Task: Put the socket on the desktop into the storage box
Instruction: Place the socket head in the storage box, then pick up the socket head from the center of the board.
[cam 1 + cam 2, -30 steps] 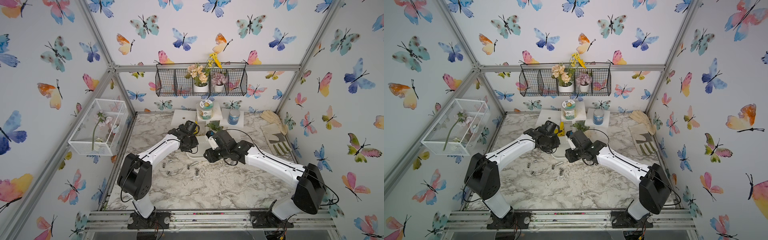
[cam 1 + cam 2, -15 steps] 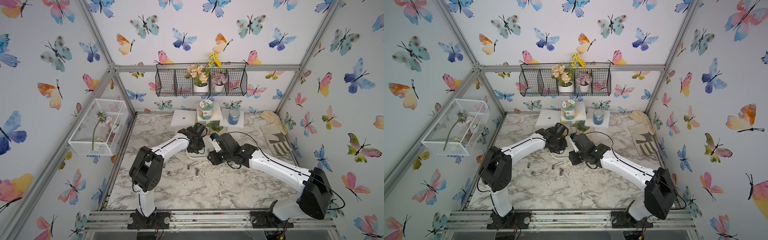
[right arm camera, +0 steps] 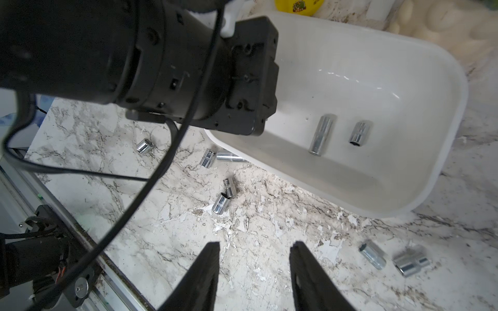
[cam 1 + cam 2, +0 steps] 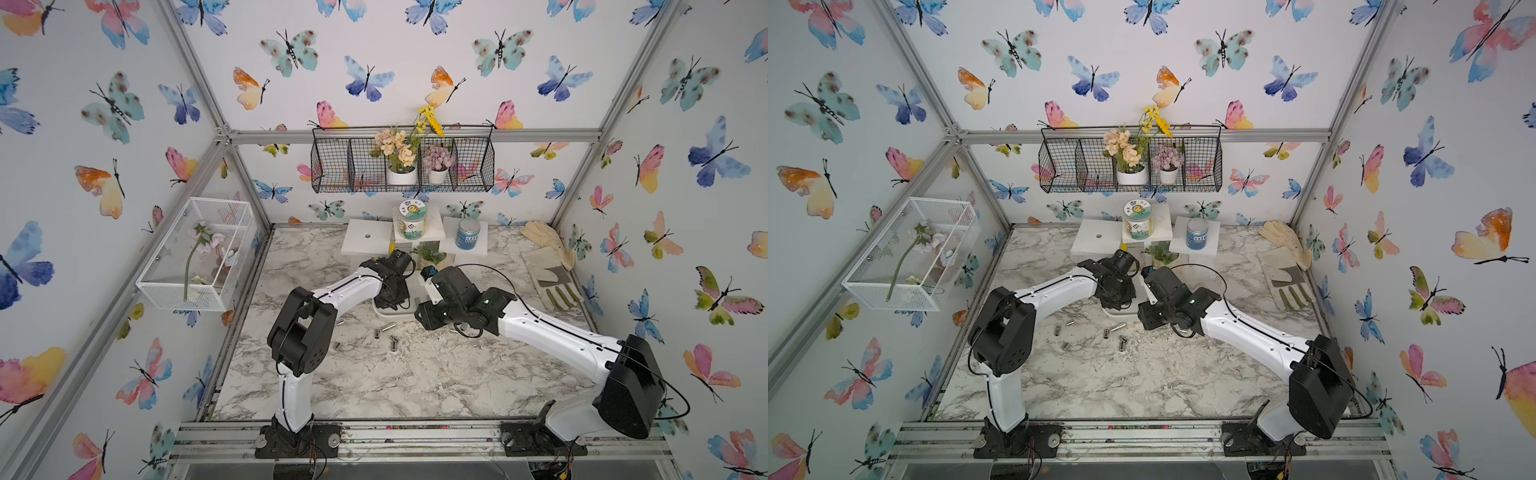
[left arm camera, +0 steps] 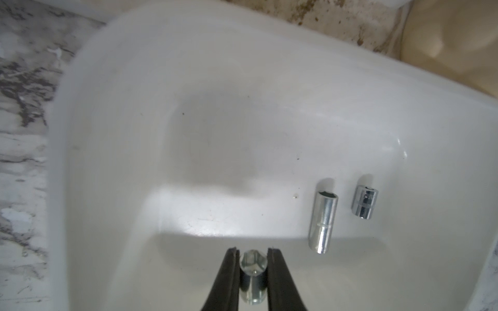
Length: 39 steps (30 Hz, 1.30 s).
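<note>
My left gripper [image 5: 253, 251] is shut on a small chrome socket [image 5: 253, 265], which hangs just above the floor of the white storage box [image 5: 107, 80]. Two more sockets lie inside the box, a long one [image 5: 323, 220] and a short one [image 5: 363, 202]. My right gripper [image 3: 254, 245] stands open over bare marble desktop [image 3: 167, 237], with nothing between its fingers. Several loose sockets lie on the desktop near the box [image 3: 444, 134]: one pair [image 3: 222, 203] in front of it, another pair [image 3: 411, 264] off to the side. In both top views the two wrists hide the box except for its near rim [image 4: 390, 318] [image 4: 1115, 312].
White blocks with a jar [image 4: 411, 224] and a blue tin [image 4: 467, 233] stand behind the box, next to a small plant [image 4: 430, 253]. Work gloves [image 4: 548, 266] lie at the back right. A wire cage [image 4: 195, 257] hangs on the left wall. The aluminium frame rail [image 4: 415, 432] borders the front.
My left arm has swung right and carried its shut gripper over the storage box. My right arm has shifted slightly to the right, its jaws as open as before.
</note>
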### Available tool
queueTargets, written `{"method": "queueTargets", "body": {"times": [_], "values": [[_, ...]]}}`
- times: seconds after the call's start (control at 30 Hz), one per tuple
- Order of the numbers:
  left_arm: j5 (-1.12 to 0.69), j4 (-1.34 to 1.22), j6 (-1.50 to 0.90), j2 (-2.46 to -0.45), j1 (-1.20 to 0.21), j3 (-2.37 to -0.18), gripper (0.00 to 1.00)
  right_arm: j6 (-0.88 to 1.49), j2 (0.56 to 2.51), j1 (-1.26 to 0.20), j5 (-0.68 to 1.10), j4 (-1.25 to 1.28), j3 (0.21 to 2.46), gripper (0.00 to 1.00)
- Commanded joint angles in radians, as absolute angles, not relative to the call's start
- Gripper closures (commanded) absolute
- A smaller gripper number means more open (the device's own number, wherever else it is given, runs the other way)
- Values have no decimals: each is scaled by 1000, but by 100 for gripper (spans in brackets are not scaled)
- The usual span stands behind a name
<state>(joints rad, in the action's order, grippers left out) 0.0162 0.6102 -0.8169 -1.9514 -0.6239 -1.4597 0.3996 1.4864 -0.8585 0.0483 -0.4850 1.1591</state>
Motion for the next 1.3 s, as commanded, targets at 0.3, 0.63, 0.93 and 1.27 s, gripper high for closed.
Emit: {"method": "queueTargets", "body": {"times": [0.3,0.63,0.93,1.27], "values": [[23,617,-792,-1991,-626,-1464,82,408,1477,-864,26,-483,1155,52],[40,629,-786,-1970,-626,-1462,57,391,1491,-864,23,-493,1184,52],[78,639,-771,-1826,-627,-1388,48,364,1516,-864,42,-498,1228,52],[154,651,-781,-1637,-627,-1227,31,337,1543,-864,96,-470,1263,51]]}}
